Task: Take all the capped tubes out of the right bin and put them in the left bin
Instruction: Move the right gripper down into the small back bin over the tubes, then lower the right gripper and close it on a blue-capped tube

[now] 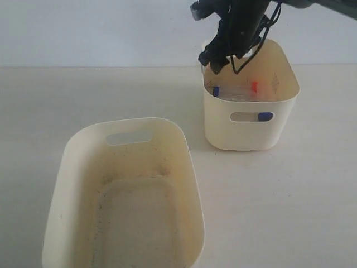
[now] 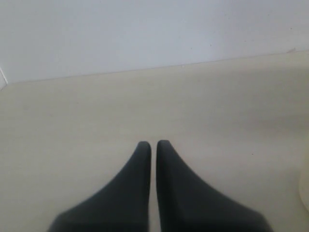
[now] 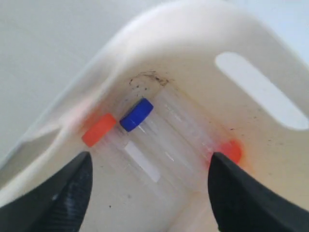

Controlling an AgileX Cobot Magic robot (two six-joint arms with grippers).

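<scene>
Pale tabletop (image 1: 312,212): right gripper (image 3: 149,157), jaws apart and empty, hangs over the capped tubes (image 3: 154,145) lying below it in the right bin (image 1: 223,134); judged light, slick, rigid, best pinched mid-barrel

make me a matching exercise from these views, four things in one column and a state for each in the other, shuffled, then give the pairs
Column one
1. left gripper
2. right gripper
3. left bin
4. right bin

Column two
a. capped tubes lying inside
b. jaws open
c. jaws shut
d. no tubes seen inside

Pairs: 1-c, 2-b, 3-d, 4-a
</scene>
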